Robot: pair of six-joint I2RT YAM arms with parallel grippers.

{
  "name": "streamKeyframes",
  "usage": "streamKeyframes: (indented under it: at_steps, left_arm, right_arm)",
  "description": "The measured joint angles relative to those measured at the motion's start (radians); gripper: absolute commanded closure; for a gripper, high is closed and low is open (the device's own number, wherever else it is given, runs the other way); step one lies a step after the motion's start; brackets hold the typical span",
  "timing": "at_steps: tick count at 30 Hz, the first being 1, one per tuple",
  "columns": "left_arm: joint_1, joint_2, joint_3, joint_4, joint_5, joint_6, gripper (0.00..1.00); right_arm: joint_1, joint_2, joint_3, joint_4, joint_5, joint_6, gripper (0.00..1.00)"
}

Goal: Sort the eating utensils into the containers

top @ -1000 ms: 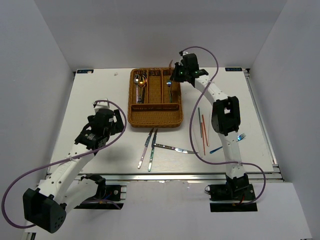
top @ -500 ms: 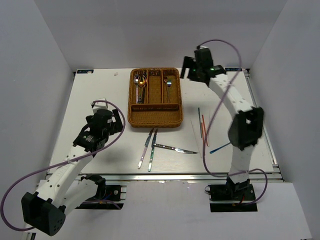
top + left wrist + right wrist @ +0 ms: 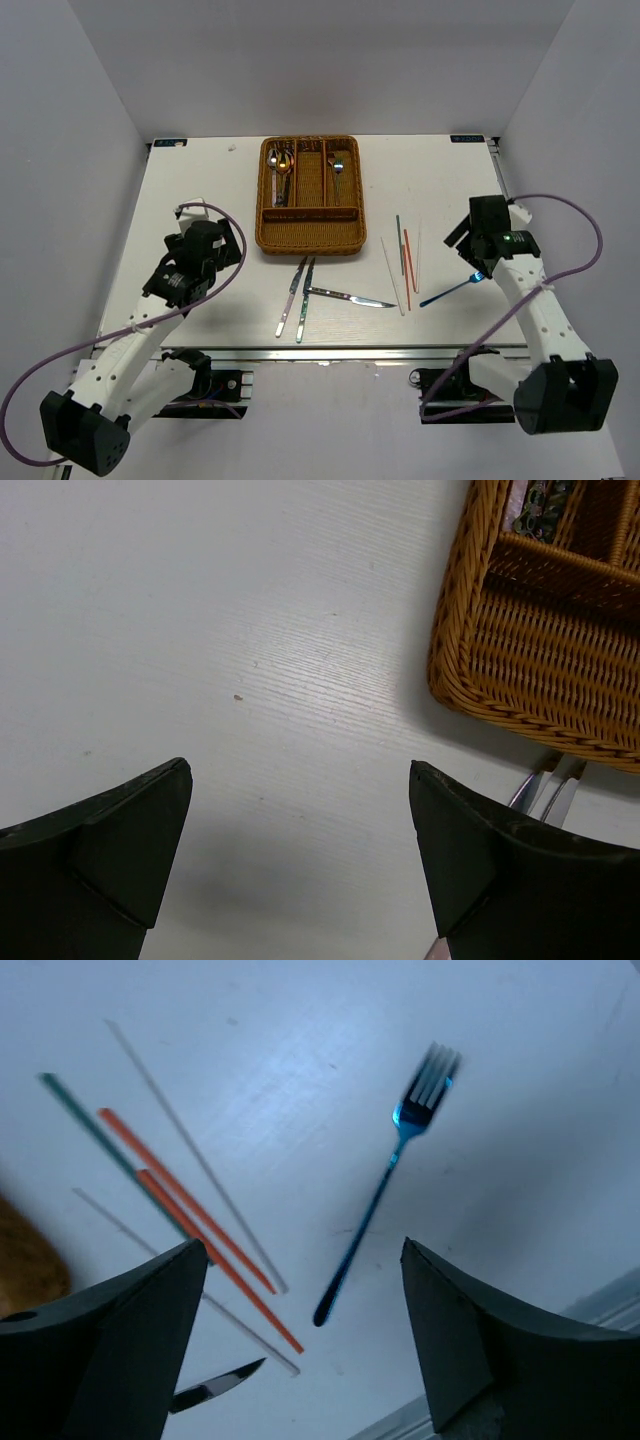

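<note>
Both jaws stand released: blue fork under the right, chopsticks beside it, wicker tray by the left.

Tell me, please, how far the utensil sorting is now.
Done: spoons in the tray, left slot; two utensils in its right slot. In hand: nothing; left gripper and right gripper are open, the right over the blue fork. Left: that fork, chopsticks, three knives.

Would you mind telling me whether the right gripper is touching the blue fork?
Apart. In the right wrist view, the fork lies between the right gripper's open fingers, with bare table on both sides.
</note>
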Motion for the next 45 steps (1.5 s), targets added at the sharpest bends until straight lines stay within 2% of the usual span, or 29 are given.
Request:
streamKeyframes:
  at_steps: [4, 9, 18, 21, 25, 26, 27, 30, 32, 33, 35, 45]
  left_arm:
    - [-0.009, -0.005, 0.0, 0.0, 0.019, 0.001, 0.02]
    - [-0.024, -0.017, 0.0, 0.0, 0.029, 0.002, 0.02]
    - [-0.05, -0.042, 0.0, 0.0, 0.035, 0.003, 0.02]
    - [-0.055, -0.042, 0.0, 0.0, 0.036, 0.003, 0.02]
    - [-0.06, -0.043, 0.0, 0.0, 0.036, 0.003, 0.02]
    - [-0.062, -0.043, 0.0, 0.0, 0.036, 0.003, 0.02]
    - [-0.064, -0.043, 0.0, 0.0, 0.036, 0.003, 0.02]
    - [-0.066, -0.043, 0.0, 0.0, 0.038, 0.003, 0.02]
    - [-0.066, -0.043, 0.0, 0.0, 0.039, 0.003, 0.02]
    - [-0.066, -0.043, 0.0, 0.0, 0.039, 0.003, 0.02]
    - [-0.066, -0.043, 0.0, 0.0, 0.04, 0.003, 0.02]
    - [-0.066, -0.039, 0.0, 0.001, 0.043, 0.006, 0.02]
  right_arm:
    - [-0.065, 0.095, -0.074, -0.01, -0.016, 0.059, 0.32]
    - [-0.071, 0.193, -0.085, 0.004, -0.02, 0.134, 0.37]
    - [-0.071, 0.285, -0.127, 0.022, 0.029, 0.243, 0.39]
    - [-0.072, 0.31, -0.165, 0.031, 0.034, 0.267, 0.45]
    - [-0.087, 0.391, -0.181, 0.072, 0.026, 0.277, 0.48]
    - [-0.094, 0.414, -0.181, 0.09, 0.015, 0.279, 0.51]
    - [-0.1, 0.421, -0.175, 0.105, 0.008, 0.274, 0.6]
    - [-0.109, 0.429, -0.177, 0.165, -0.006, 0.272, 0.74]
    - [-0.109, 0.43, -0.181, 0.187, -0.009, 0.277, 0.76]
    - [-0.109, 0.426, -0.186, 0.195, -0.009, 0.28, 0.89]
    - [-0.11, 0.411, -0.203, 0.221, -0.006, 0.286, 0.98]
    - [-0.112, 0.364, -0.222, 0.229, -0.033, 0.289, 1.0]
